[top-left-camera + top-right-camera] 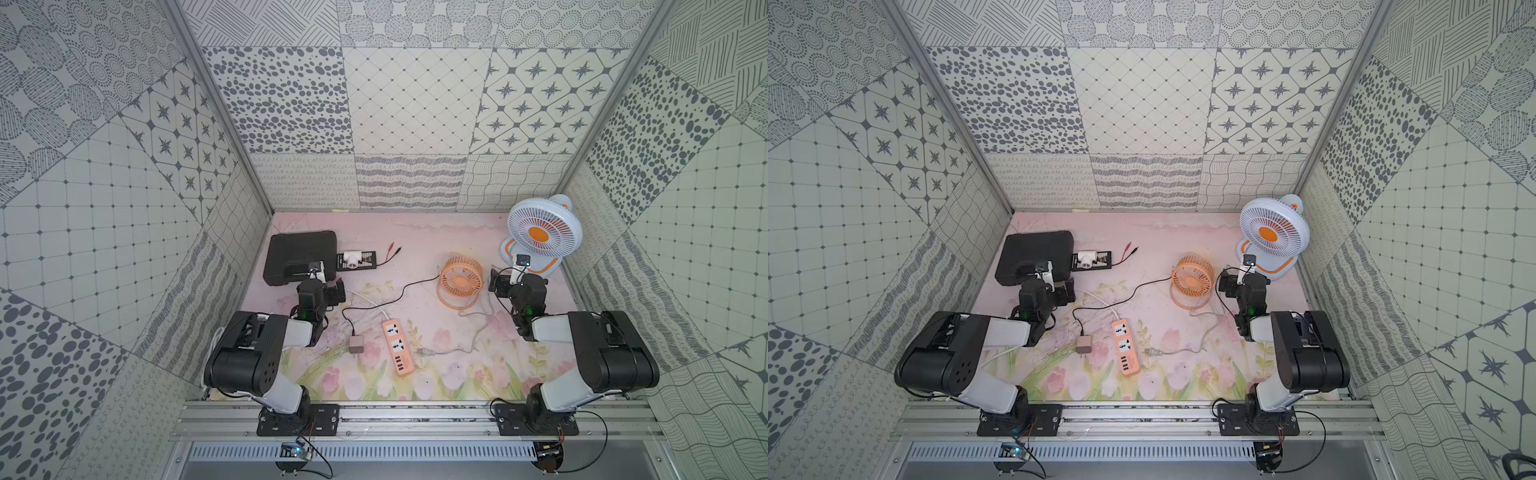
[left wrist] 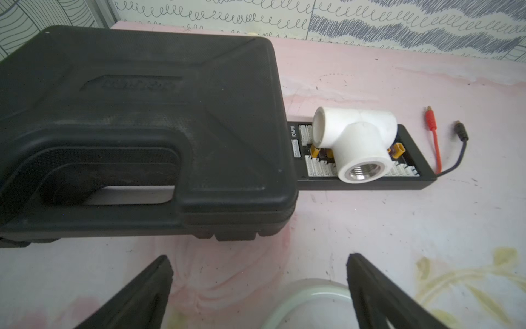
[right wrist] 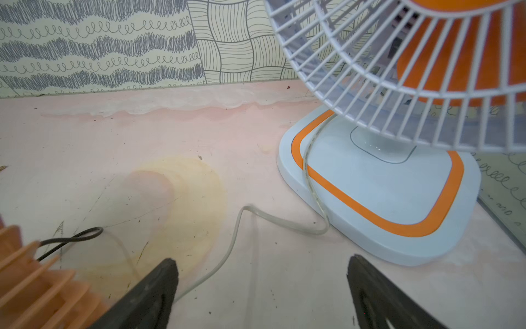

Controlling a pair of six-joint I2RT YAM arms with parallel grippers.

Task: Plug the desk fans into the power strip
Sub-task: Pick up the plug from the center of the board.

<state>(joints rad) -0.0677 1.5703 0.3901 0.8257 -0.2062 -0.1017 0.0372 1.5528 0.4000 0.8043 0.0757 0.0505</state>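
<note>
**Ana:** Peach-orange plastic, that power strip [image 1: 397,347]. Where does it lie?

**Ben:** Flat on the surface [image 1: 415,245], about midway between the left and right edges and nearer the near edge, sockets up. Its thick white cord [image 1: 365,300] runs off toward the left arm [image 1: 266,349].

**Ana:** One strip, then. Fans?

**Ben:** Two. The white fan [image 1: 540,232] stands upright in the far right corner. Its plug [image 1: 428,352] lies just right of the strip, not in it. The orange fan [image 1: 461,282] sits near the middle, and its black cord ends at one grey adapter [image 1: 356,345] near the strip's left side.

**Ana:** And the room?

**Ben:** Scuffed pink mat printed with tulips; walls [image 1: 415,104] in grey-on-cream patchwork patterns.

**Ana:** Jaws?

**Ben:** The left jaws are spread wide and grip nothing, facing the one black case [image 2: 128,114] by the far left corner. The right jaws are spread too, empty, between the two fans.

**Ana:** Anything else?

**Ben:** One pipe tee [image 2: 355,136] on a connector board [image 2: 415,182] beside the case.
</note>
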